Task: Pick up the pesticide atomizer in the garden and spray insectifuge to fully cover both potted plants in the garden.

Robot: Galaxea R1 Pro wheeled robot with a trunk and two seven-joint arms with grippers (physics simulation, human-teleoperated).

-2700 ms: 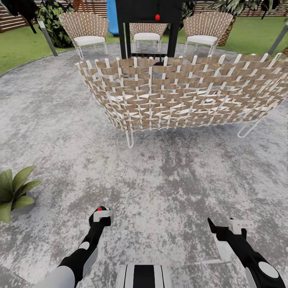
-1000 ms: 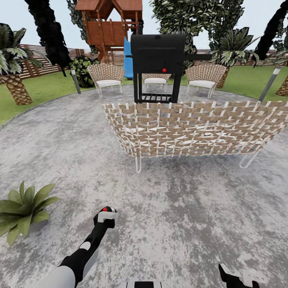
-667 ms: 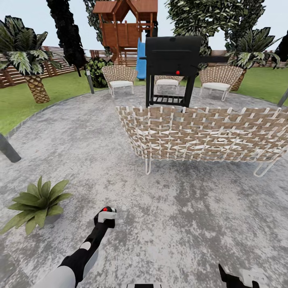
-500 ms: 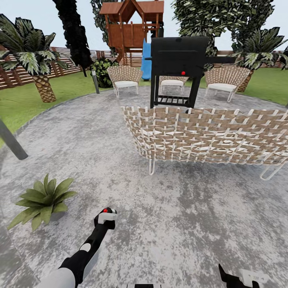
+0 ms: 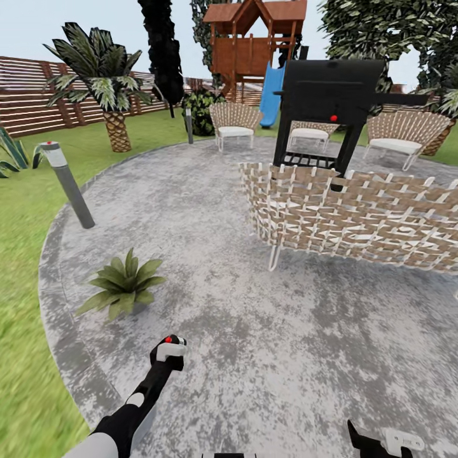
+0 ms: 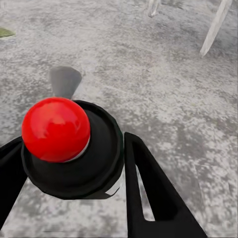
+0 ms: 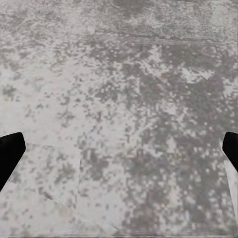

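Two claws: left claw (image 6: 69, 163) clamped on pesticide atomizer (image 6: 67, 146); right claw (image 7: 119, 153) wide, empty, over patio (image 7: 129, 89)

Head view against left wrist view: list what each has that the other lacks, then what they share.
Head view alone: the whole potted plant, woven bench, black grill, lawn. Left wrist view alone: a close look at the sprayer's dark round end between the left hand's fingers. Both: the sprayer's red tip, grey paving.
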